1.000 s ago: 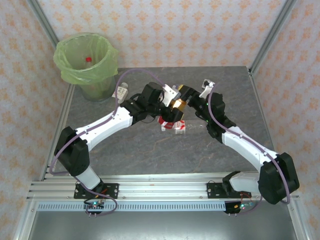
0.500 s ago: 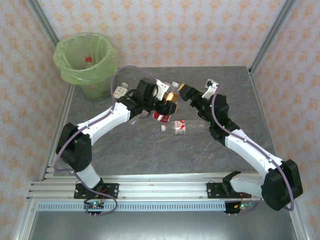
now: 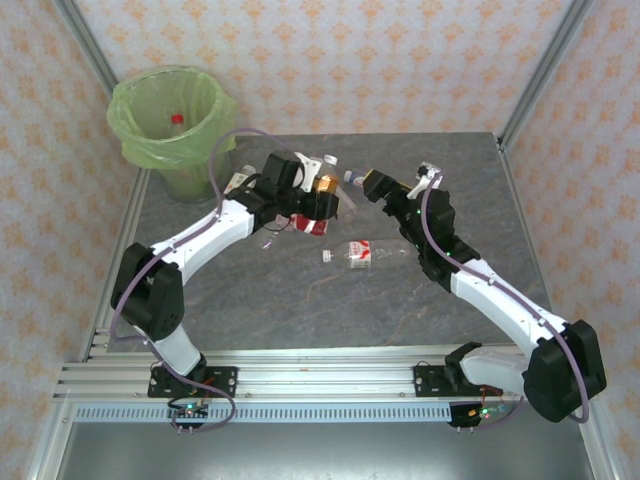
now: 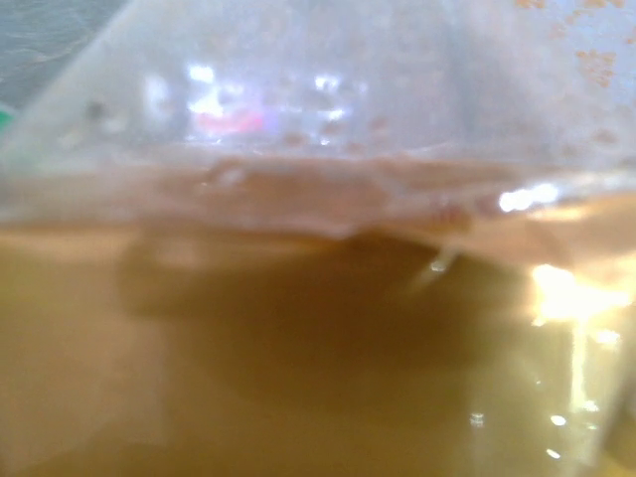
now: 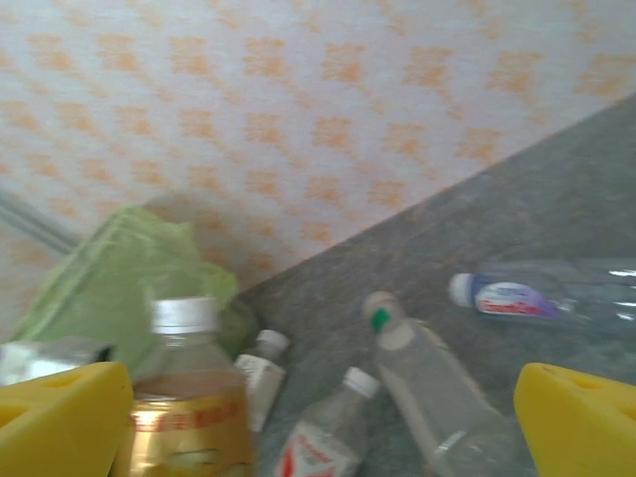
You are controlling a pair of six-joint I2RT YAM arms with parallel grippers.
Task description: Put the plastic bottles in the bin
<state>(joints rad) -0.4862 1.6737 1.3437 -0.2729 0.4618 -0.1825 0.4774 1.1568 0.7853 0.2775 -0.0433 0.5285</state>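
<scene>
A brown-orange plastic bottle (image 3: 327, 187) with a white cap hangs above the table, and my left gripper (image 3: 318, 200) is shut on it. Seen from the left wrist, its amber body (image 4: 318, 348) sits right against the lens. My right gripper (image 3: 367, 183) stands open just right of that bottle (image 5: 189, 407), apart from it, yellow fingertips (image 5: 60, 422) spread wide around nothing. The bin (image 3: 172, 115) with its light-green bag stands at the back left, a red cap showing inside. A clear red-labelled bottle (image 3: 355, 252) lies mid-table, and another (image 3: 310, 224) lies under the left gripper.
From the right wrist I see more bottles lying on the grey table: a clear one with a green-marked cap (image 5: 427, 388), a red-labelled one (image 5: 328, 442), a small white-capped one (image 5: 256, 373) and a blue-labelled one (image 5: 537, 293). A bottle (image 3: 240, 181) lies beside the bin. Patterned walls enclose the table.
Both grippers were at the brown-orange bottle; the right one has opened and let go. The left arm has carried the bottle leftward, toward the bin.
</scene>
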